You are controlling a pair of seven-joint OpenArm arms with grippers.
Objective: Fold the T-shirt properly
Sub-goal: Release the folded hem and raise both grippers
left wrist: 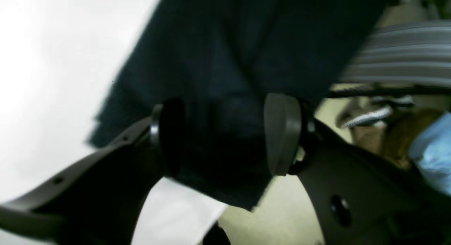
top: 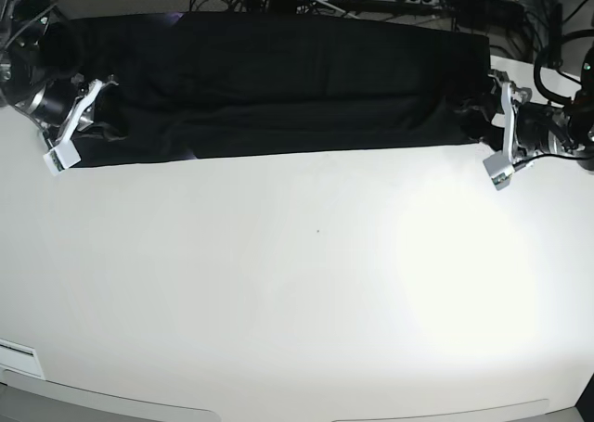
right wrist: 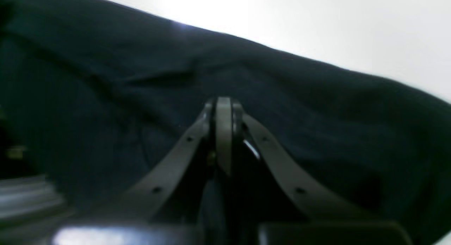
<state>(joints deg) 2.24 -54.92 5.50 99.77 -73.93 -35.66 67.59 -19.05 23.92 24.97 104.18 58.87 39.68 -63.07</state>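
The T-shirt (top: 278, 88) lies as a long band along the table's (top: 297, 292) far edge, and we flank its ends: left gripper (left wrist: 225, 136) gaping astride one end, right gripper (right wrist: 223, 136) clenched at the other.

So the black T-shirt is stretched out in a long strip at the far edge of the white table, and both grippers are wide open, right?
Not quite. Only the left gripper is open. The right gripper is shut, as the right wrist view shows. The T-shirt does lie in a long strip at the table's far edge.
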